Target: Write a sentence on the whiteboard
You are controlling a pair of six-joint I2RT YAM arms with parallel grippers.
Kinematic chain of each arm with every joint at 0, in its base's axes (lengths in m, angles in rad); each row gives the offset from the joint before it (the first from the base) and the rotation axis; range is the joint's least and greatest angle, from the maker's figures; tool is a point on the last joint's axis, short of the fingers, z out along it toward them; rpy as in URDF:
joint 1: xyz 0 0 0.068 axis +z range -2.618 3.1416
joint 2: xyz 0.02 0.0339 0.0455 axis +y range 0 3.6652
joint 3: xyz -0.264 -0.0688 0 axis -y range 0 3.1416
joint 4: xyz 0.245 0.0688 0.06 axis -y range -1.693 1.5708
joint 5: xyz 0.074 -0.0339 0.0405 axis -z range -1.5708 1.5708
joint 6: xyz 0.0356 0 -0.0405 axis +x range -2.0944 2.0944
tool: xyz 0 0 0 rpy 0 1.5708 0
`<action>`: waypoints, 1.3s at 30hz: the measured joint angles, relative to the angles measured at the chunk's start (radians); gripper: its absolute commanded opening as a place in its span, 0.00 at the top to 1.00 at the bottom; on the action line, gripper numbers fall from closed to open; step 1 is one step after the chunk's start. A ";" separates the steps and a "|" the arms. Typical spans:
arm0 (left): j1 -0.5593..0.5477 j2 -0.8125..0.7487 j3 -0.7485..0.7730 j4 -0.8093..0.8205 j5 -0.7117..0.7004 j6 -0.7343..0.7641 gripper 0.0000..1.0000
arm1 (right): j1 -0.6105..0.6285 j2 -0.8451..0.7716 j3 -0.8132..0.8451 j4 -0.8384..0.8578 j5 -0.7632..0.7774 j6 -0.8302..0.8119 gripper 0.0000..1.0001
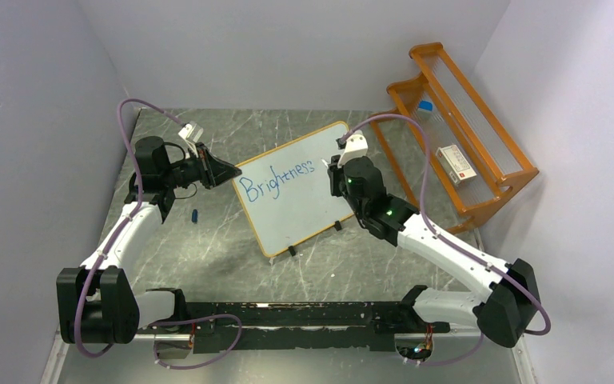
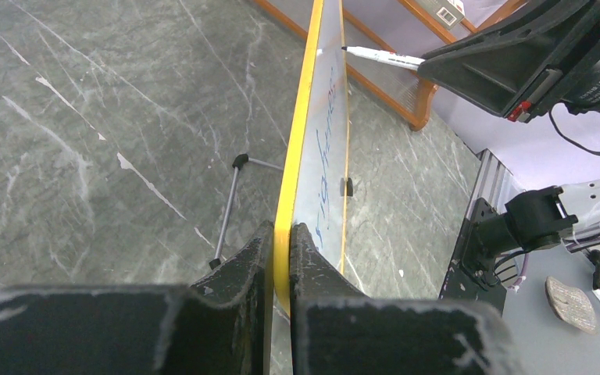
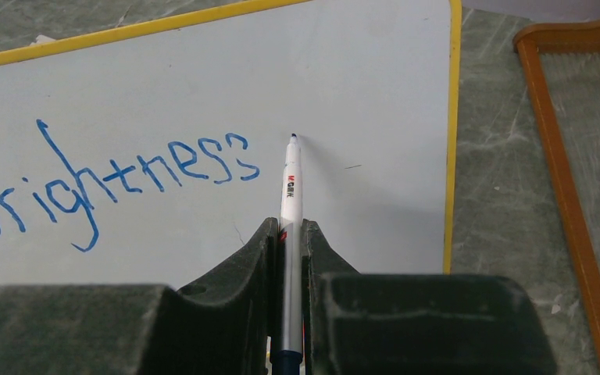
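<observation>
Left jaws clamped on whiteboard [image 1: 305, 206] edge, right jaws gripping marker [image 3: 291, 205] beside lettering [image 3: 129, 178]

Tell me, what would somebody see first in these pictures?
The whiteboard standing in the middle of the table, with blue "Brightness" written across it. The right gripper holds a marker just past the last letter, while the left gripper pinches the board's edge. An orange rack sits back right.

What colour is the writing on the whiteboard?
Blue; the writing on the whiteboard shows best in the right wrist view.
</observation>
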 measured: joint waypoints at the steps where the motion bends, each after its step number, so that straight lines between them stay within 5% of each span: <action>1: 0.000 0.000 0.000 0.000 0.000 0.000 0.95 | -0.001 0.003 0.000 0.001 -0.003 0.000 1.00; 39: -0.001 0.003 0.005 -0.009 -0.001 0.005 0.95 | -0.004 0.006 -0.001 -0.010 -0.015 0.023 1.00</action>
